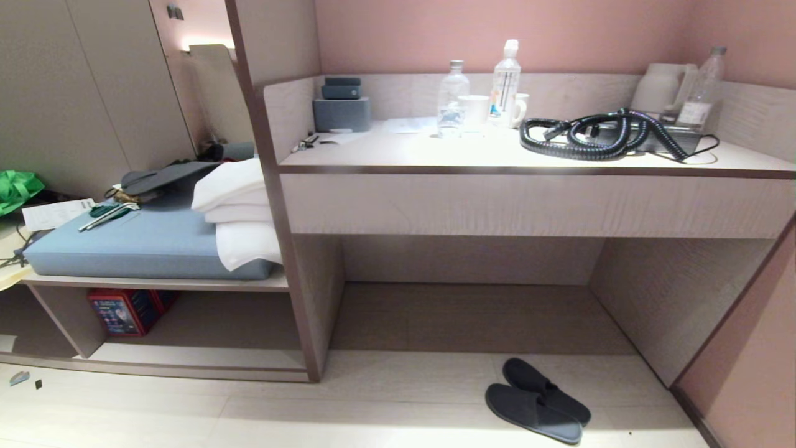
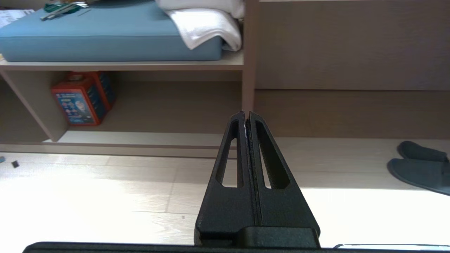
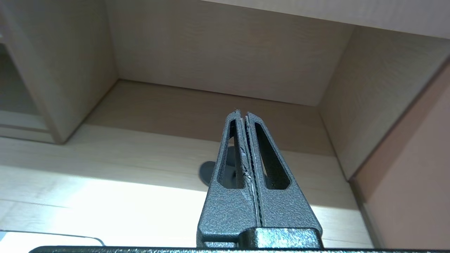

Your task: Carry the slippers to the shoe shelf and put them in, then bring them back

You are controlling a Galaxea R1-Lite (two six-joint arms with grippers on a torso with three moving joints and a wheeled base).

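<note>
Closest to you in the right wrist view is the right gripper [image 3: 243, 113], fingers pressed together on nothing; the slippers [image 3: 219, 170] lie on the floor just beyond and below its tips, mostly hidden behind the fingers. Your left gripper [image 2: 246, 114] is likewise pressed shut and empty, with the pair well off to its right side.

Expect the slippers to be light, soft and floppy, likely to sag if you pinch one edge. Take hold across the wide strap, ideally both together.

Only the head view shows the whole pair [image 1: 538, 399], side by side, overlapping. Both the head view and the left wrist view look into the shoe shelf [image 2: 140, 138] with its pale base board and a red box [image 2: 82, 98] inside.
</note>
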